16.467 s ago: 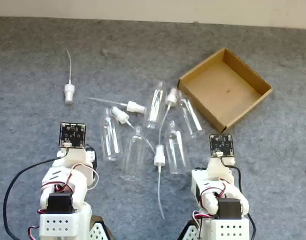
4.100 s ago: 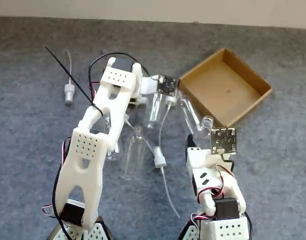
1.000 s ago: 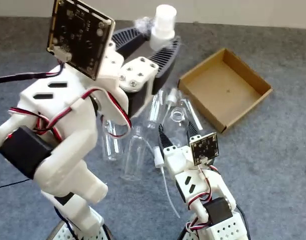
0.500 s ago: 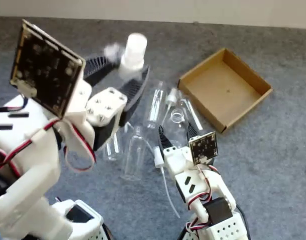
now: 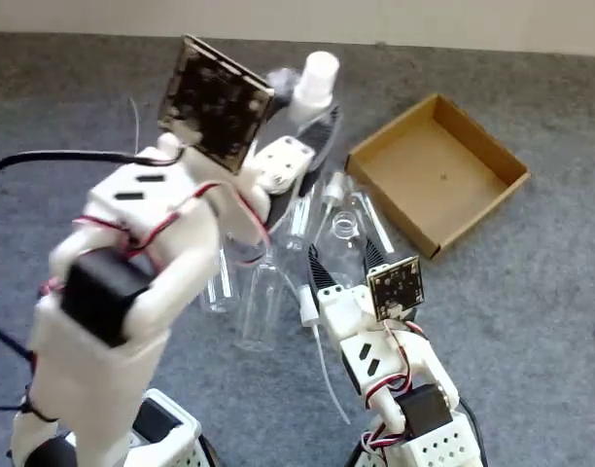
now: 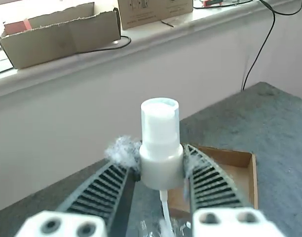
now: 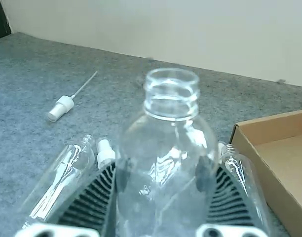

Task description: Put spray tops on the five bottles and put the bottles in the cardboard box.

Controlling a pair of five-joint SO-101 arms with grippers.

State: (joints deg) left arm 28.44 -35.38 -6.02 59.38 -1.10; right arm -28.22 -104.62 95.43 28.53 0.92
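My left gripper [image 5: 312,105] [image 6: 161,170] is raised high above the table, shut on a white spray top [image 5: 317,76] [image 6: 161,148] whose thin tube hangs down between the fingers. A tuft of grey fluff [image 6: 122,148] clings beside it. My right gripper [image 5: 344,259] [image 7: 163,197] is shut on a clear bottle [image 5: 345,233] [image 7: 166,158], held upright with its open neck facing up. The spray top is above and to the left of that neck, apart from it. The cardboard box [image 5: 438,170] [image 7: 274,148] lies at the right, with nothing in it.
Several clear bottles lie on the grey carpet, among them one [image 5: 262,302] left of my right gripper and one [image 5: 299,209] farther back. A loose spray top [image 5: 310,307] with a long tube lies near it. Another spray top [image 7: 59,107] lies far off.
My left arm has swung to the right, carrying the spray top from above the table's left-middle toward the box side. The right arm has picked up its bottle and now holds it still.
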